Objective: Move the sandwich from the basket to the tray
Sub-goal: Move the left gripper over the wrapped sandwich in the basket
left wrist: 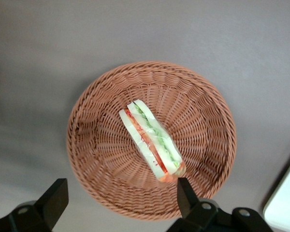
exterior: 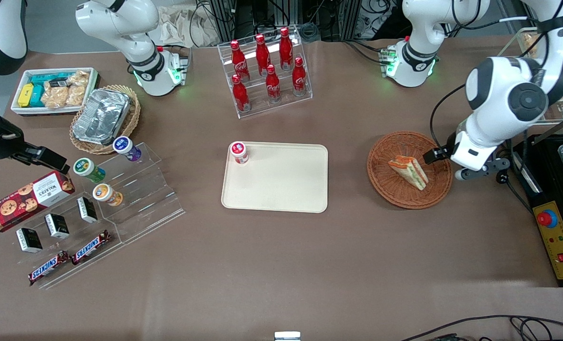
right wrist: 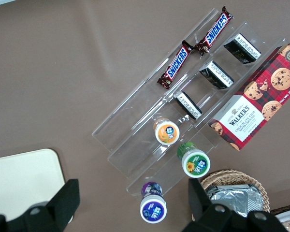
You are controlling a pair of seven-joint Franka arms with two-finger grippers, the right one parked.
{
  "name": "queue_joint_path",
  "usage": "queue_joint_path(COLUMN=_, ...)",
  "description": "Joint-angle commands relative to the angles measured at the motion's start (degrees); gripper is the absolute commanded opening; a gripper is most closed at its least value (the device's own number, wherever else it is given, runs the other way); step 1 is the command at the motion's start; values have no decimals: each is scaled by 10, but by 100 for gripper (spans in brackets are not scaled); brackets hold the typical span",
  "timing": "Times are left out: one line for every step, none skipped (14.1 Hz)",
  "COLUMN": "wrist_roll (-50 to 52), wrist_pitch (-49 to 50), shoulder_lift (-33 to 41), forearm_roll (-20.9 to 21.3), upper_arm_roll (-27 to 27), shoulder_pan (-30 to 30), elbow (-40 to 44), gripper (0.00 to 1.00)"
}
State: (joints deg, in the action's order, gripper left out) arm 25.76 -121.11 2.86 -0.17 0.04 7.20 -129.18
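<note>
Gripper [left wrist: 121, 200] above the basket's [left wrist: 94, 159] rim, fingers [left wrist: 55, 198] spread wide, gripping nothing. Sandwich [left wrist: 152, 141] lies at basket centre. Tray [exterior: 281, 187] well apart, mid-table.

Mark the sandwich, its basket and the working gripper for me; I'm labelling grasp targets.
sandwich [left wrist: 152, 141]: left wrist view, on its striped filling edge.
basket [left wrist: 203, 104]: left wrist view, on the bare woven wall.
gripper [left wrist: 120, 200]: left wrist view, midway between its open fingertips, above the basket's rim.
</note>
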Motion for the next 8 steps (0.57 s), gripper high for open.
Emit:
queue_joint_path(wrist_roll=110, wrist_pitch=-42, shoulder_lift=15, forearm_roll=9, upper_arm_roll=-17, shoulder_pan=4, elbow=-37, gripper=100)
queue_joint_path(wrist_roll=147, wrist_pitch=-47, shoulder_lift=5, forearm_roll=10, upper_arm_roll=-18, shoulder_pan=4, elbow=-41, gripper=100)
queue_joint_path(wrist_roll=166, wrist_pitch=-55, shoulder_lift=0, forearm_roll=12, upper_arm_roll=-20, shoulder_pan=4, elbow=-47, gripper=100)
queue_joint_path(wrist_roll=174, wrist_pitch=-77, shoulder_lift=3, forearm_roll=20, upper_arm_roll=-25, shoulder_pan=4, elbow=-70, gripper=100)
queue_joint_path(wrist_roll=183, wrist_pitch=-114, shoulder_lift=6, forearm_roll=24, upper_arm_roll=-26, shoulder_pan=4, elbow=-99, gripper=100)
queue_joint_path(wrist_roll=195, wrist_pitch=-157, shoulder_lift=7, forearm_roll=24, upper_arm_roll=-26, shoulder_pan=4, elbow=-131, gripper=100)
queue_joint_path(wrist_roll=206, wrist_pitch=-196, shoulder_lift=5, forearm_roll=25, upper_arm_roll=-26, shoulder_pan=4, elbow=-155, gripper=100)
queue_joint_path(wrist_roll=213, wrist_pitch=-221, shoulder_lift=1, forearm_roll=25, upper_arm_roll=-26, shoulder_pan=4, elbow=-170, gripper=100)
